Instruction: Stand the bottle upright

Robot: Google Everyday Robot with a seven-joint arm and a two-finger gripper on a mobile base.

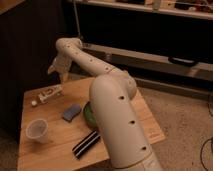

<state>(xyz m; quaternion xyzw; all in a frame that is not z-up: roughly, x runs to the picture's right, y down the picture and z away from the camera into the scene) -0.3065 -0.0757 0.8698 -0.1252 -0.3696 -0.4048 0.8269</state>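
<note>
1. Single camera, mounted high, looks down and forward along the robot arm point(117, 115) onto the wooden table point(55, 152).
2. Close range: the arm's near segment fills the foreground.
3. The gripper point(57, 69) sits far left, over the table's back edge.

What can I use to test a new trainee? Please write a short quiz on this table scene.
1. True or false: the bottle stands upright.
2. Where is the gripper? A) in the air by the bottle, over the table at its far left; B) touching the floor; C) resting at the front right corner.
3. What stands near the front left corner?
Key: 1 false, it lies on its side; 2 A; 3 the translucent cup.
</note>
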